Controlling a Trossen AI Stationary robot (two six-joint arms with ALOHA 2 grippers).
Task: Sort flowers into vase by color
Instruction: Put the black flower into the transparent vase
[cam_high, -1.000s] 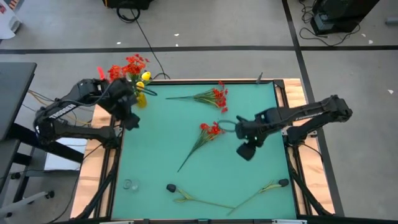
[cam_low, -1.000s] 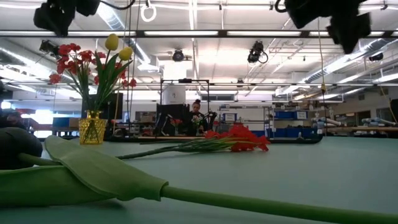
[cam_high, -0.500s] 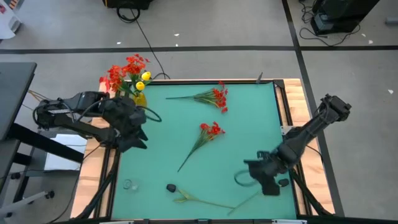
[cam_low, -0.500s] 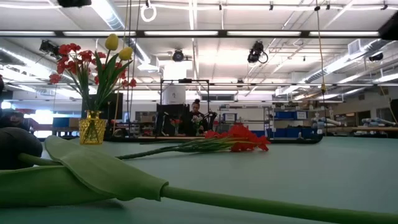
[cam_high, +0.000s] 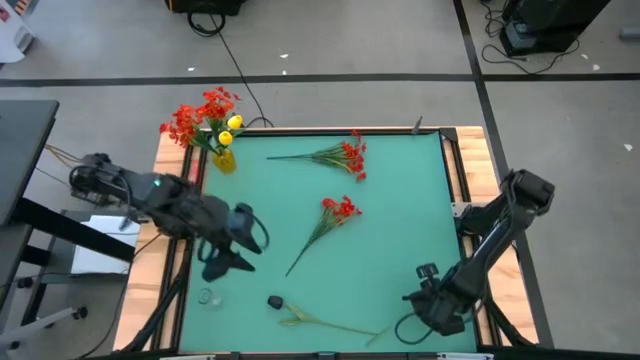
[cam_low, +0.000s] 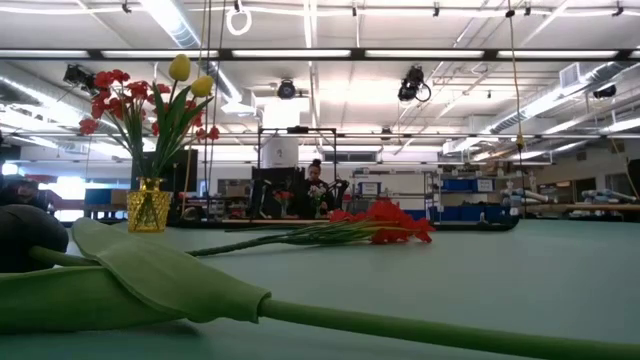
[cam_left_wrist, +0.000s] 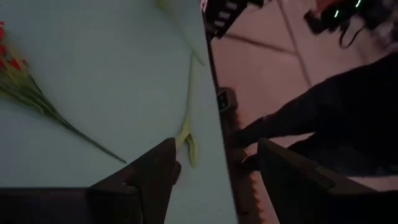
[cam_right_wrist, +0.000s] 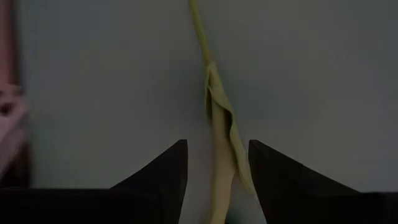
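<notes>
The yellow vase (cam_high: 224, 160) stands at the table's far left corner with red sprays and yellow tulips (cam_high: 205, 115) in it. Two red flower sprays (cam_high: 345, 155) (cam_high: 335, 212) lie flat on the green mat. A dark-headed flower (cam_high: 275, 301) lies by the near edge, its pale stem (cam_high: 335, 325) running right. My right gripper (cam_right_wrist: 217, 162) hangs open at the near right, pointing down, one finger on either side of another leafy stem (cam_right_wrist: 219, 124) without touching it. My left gripper (cam_high: 222, 262) is open above the mat's left side, holding nothing.
A small clear object (cam_high: 207, 297) sits on the mat near the left front corner. Wooden rails (cam_high: 165, 270) frame the mat. The low view shows the vase (cam_low: 148, 208), a red spray (cam_low: 385, 225) and a broad leaf (cam_low: 150, 280) close up, with a person far behind.
My left gripper has swung from beside the vase toward the near edge and out over the mat's left side, rolling as it went. My right gripper has travelled from the mat's right middle toward the near right corner and down over the stem, also rolling. The flowers have not moved.
</notes>
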